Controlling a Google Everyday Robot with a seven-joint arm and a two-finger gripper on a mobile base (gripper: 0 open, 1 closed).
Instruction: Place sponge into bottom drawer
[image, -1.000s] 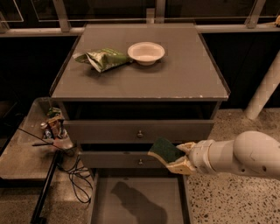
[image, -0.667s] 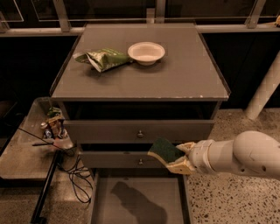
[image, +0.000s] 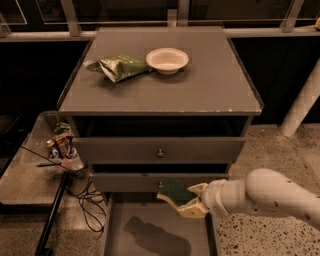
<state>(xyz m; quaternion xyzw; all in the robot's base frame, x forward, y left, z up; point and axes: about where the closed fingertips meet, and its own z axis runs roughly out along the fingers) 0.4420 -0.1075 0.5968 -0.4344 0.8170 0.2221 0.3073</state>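
The sponge (image: 175, 191), dark green face up over pale yellow foam, is held in my gripper (image: 189, 200), which reaches in from the right on a white arm. The gripper is shut on the sponge and holds it in the air above the open bottom drawer (image: 131, 237), in front of the lower drawer front. The drawer's grey floor is bare, with the sponge's and the gripper's shadow on it.
A grey cabinet (image: 210, 90) carries a green foil snack bag (image: 117, 67) and a white bowl (image: 167, 60). Two shut drawer fronts with round knobs (image: 160, 153) sit above. A low side table (image: 25, 170) at left holds small items; cables (image: 85, 200) hang beside it.
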